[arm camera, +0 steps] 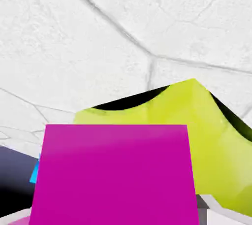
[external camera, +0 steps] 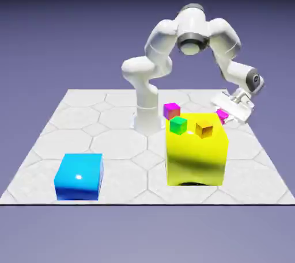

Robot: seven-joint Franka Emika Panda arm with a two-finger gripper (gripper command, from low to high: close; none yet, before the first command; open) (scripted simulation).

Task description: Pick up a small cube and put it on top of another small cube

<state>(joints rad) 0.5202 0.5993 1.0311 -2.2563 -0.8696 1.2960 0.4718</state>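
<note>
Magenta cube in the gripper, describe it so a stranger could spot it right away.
In the exterior view, find the big yellow block. By its upper right corner in the picture, the gripper holds a tiny magenta cube. The other magenta cube, near the block's upper left corner, is outside the gripper.

Obstructed on the exterior view's left of the gripper (external camera: pixel 225 119) by the large glossy yellow block (external camera: pixel 195 161). Restricted over that block by the small green cube (external camera: pixel 178 125) and small orange cube (external camera: pixel 204 128). Passable over bare white stone-patterned tabletop (external camera: pixel 132 167), between yellow block and glossy blue block (external camera: pixel 79 176).
</note>
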